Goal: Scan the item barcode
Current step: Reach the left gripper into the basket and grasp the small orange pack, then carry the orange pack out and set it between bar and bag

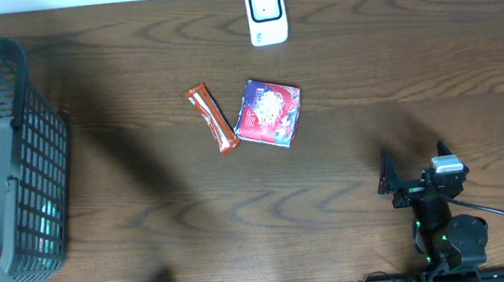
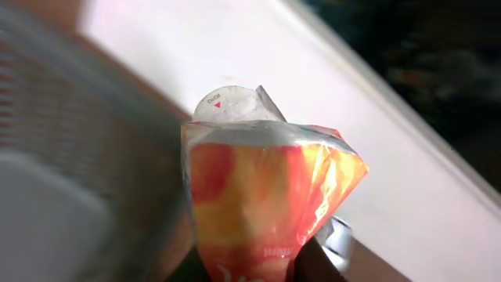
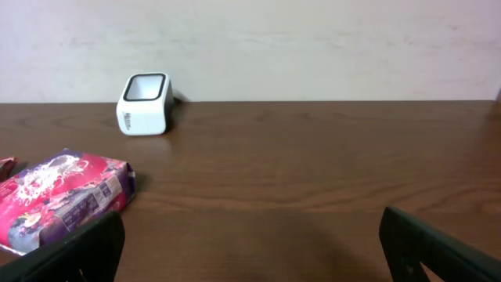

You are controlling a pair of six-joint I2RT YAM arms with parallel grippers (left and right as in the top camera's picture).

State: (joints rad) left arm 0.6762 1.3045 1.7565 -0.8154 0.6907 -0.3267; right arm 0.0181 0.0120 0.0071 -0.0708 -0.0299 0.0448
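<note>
One orange pouch (image 2: 266, 196) pinched in left tool (image 2: 254, 270); right tool (image 3: 252, 231) wide open, empty; one scanner (image 1: 266, 13), one basket (image 1: 44, 168).

- Overhead looks straight down on the tabletop (image 1: 367, 73).
- Right wrist looks low toward its far edge, sharing overhead's scanner (image 3: 145, 103) and purple packet (image 3: 63, 196).
- Left wrist crowds an orange packet (image 2: 266, 204).

A small red triangle marks the white tear tab (image 2: 235, 106) of the orange-and-yellow packet (image 2: 266, 204), beside a tiny word too blurred to read. Print on the pink pouch (image 3: 63, 196) and on the white scanner (image 3: 143, 103) is illegible.
</note>
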